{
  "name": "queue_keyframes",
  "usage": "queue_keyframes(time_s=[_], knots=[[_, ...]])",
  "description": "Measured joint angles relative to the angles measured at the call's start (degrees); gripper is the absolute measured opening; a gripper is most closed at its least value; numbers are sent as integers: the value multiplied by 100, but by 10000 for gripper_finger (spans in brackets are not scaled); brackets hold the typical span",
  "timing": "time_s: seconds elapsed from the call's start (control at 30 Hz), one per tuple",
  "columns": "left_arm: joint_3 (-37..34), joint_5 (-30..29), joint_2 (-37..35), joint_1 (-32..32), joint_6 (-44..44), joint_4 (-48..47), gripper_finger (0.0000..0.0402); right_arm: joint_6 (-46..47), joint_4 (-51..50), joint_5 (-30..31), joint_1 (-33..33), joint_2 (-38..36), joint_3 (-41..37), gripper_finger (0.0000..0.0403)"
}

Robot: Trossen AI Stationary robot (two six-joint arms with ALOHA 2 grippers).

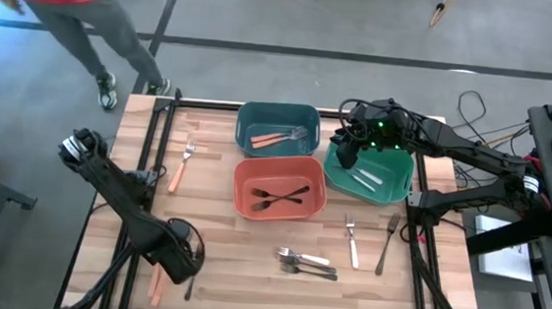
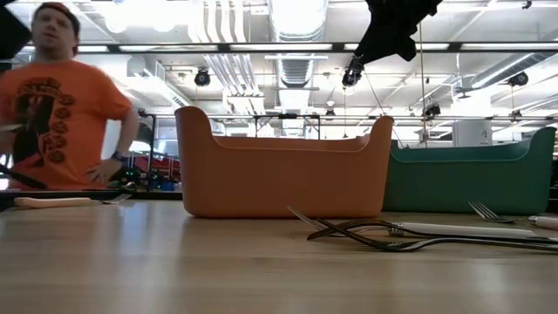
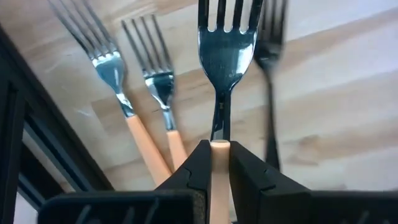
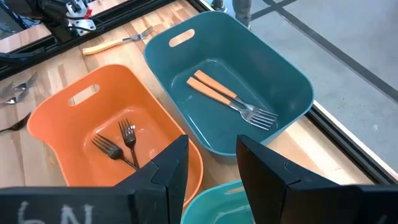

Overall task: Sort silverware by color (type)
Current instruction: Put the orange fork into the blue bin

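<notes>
The desk (image 1: 249, 241) carries three bins: teal bin (image 1: 276, 127) with two orange-handled forks, orange bin (image 1: 278, 187) with two black forks, green bin (image 1: 369, 174) under the right gripper (image 4: 211, 165), whose fingers stand open and empty above it. The left gripper (image 3: 219, 163) is raised over the desk's near left corner, its fingers closed on the peach handle of an orange-handled fork (image 3: 225, 56), tines pointing ahead of the fingertips. Two more orange-handled forks (image 3: 134, 112) lie below the fingers on one side, a black fork (image 3: 270, 74) below on the other. To do this well, I would go on lifting straight up so the neighbours are not dragged, keep the grip firm on the thin handle, carry it to the teal bin and release low inside
</notes>
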Motion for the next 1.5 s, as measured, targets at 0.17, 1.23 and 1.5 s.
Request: queue_keyframes(time_s=[0.17, 1.23, 1.5], knots=[[192, -650, -593, 172, 673, 42, 17, -60, 0, 1, 0, 0, 0, 125], [3226, -1067, 531, 7188, 10700, 408, 17, -449, -5, -12, 0, -142, 0, 125], [4524, -920, 2054, 7481, 12821, -95, 17, -230, -9, -14, 0, -181, 0, 125]])
